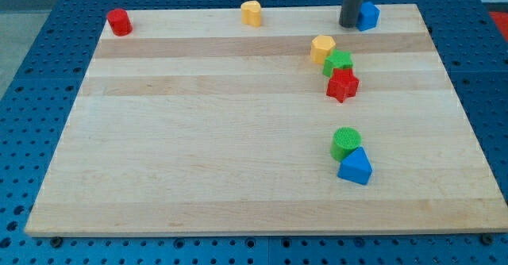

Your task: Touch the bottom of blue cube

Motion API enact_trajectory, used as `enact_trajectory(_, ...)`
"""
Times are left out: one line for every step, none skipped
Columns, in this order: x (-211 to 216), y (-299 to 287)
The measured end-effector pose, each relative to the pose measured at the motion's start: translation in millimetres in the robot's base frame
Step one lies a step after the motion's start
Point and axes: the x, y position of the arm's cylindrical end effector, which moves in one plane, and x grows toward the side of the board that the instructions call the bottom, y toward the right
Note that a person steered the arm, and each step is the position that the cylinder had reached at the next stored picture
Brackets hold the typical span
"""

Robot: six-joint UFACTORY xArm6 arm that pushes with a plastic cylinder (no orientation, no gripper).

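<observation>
Red cylinder (119, 21) sits far to the view's left of the blue cube (367, 16), a yellow block (252, 13) between them. My tip (350, 24) has no fingers; it touches the cube's left flank at the board's top edge, probably working round toward its bottom face

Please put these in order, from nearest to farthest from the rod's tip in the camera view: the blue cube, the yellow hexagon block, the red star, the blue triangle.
From my tip:
1. Blue cube, right beside it at the view's top.
2. Yellow hexagon block, just below-left.
3. Red star, farther down.
4. Blue triangle, near the view's bottom.
</observation>
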Motion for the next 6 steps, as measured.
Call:
enact_trajectory(23.9,-5.2)
enact_trajectory(35.4,8.6)
enact_trajectory(33.7,42.9)
enact_trajectory(20.4,52.5)
enact_trajectory(7.5,52.5)
enact_trajectory(6.0,52.5)
